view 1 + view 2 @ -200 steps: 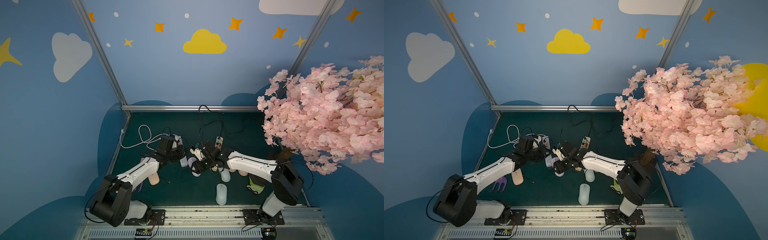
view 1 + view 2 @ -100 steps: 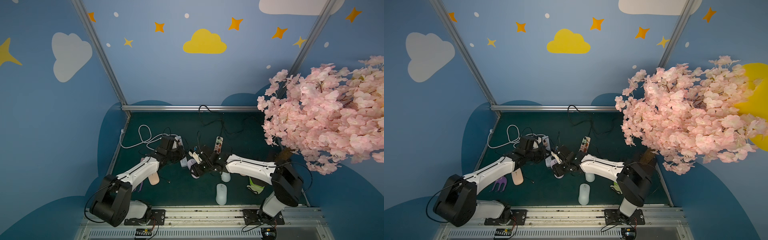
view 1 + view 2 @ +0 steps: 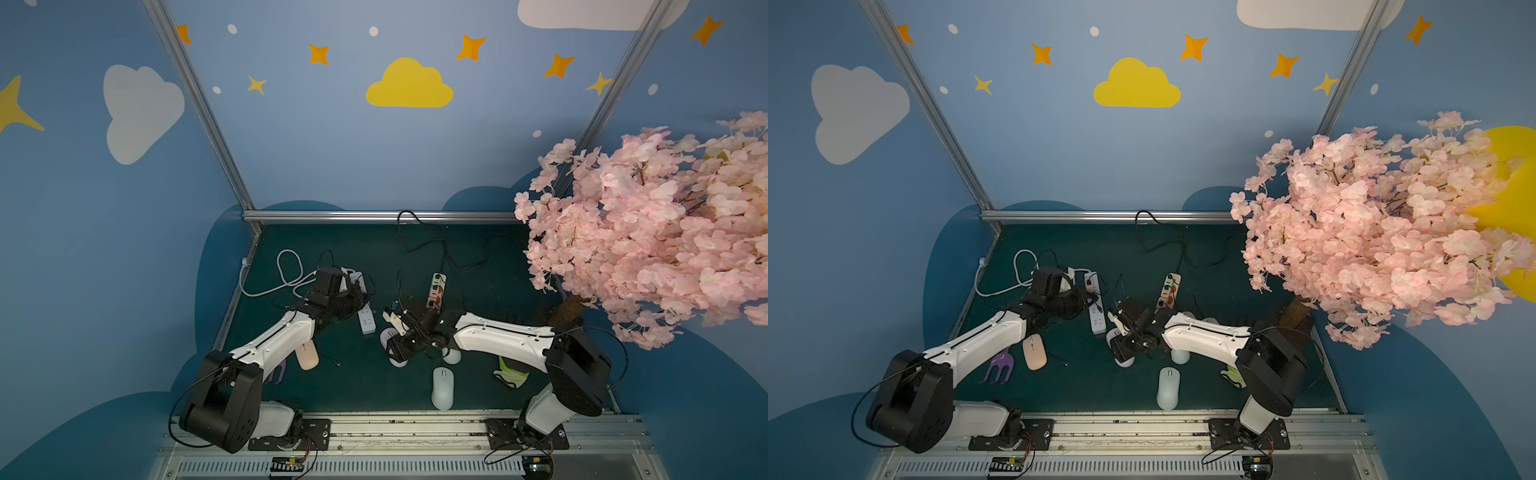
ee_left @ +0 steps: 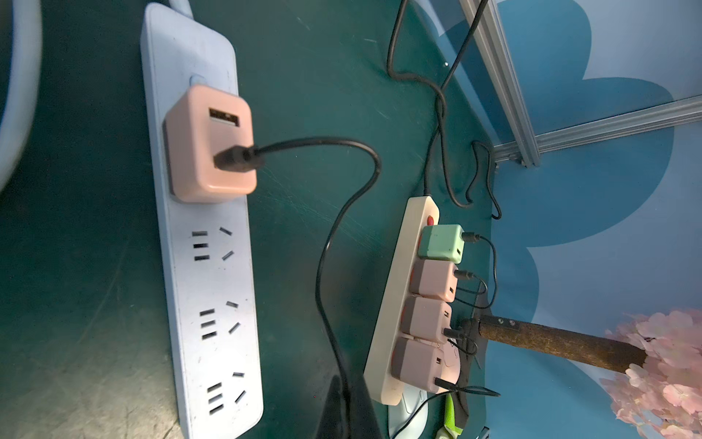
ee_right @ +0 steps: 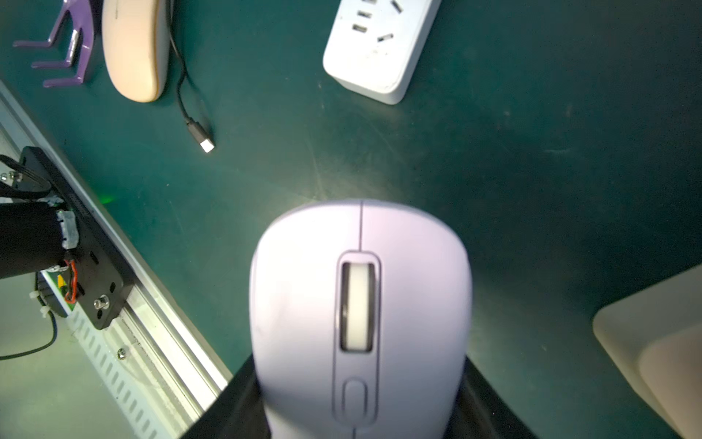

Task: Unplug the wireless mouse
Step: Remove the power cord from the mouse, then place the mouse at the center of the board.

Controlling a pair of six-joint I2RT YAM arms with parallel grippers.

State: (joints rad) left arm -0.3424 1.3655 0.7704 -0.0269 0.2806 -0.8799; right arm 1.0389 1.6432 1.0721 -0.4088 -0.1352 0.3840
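Observation:
A lilac wireless mouse [image 5: 361, 304] sits between my right gripper's [image 5: 357, 399] fingers, which are shut on its sides; no cable shows at its front end. In both top views it lies partly under that gripper [image 3: 394, 348] [image 3: 1122, 348], mid-mat. My left gripper [image 4: 343, 410] is shut on a black cable [image 4: 334, 243] that runs from a pink USB adapter [image 4: 209, 144] plugged into the white power strip [image 4: 212, 304]. From above, the left gripper [image 3: 353, 303] hangs over that strip [image 3: 365, 322].
A loose USB-C plug [image 5: 207, 145] lies beside a pink mouse [image 5: 135, 45] and a purple fork-shaped tool [image 5: 68, 41]. A beige power strip [image 4: 395, 304] carries several adapters with cables. A white mouse [image 3: 442, 388] lies near the front rail. A pink blossom tree [image 3: 644, 232] overhangs the right.
My right gripper has shifted slightly toward the front with the lilac mouse in it. The left arm has moved slightly left and toward the back.

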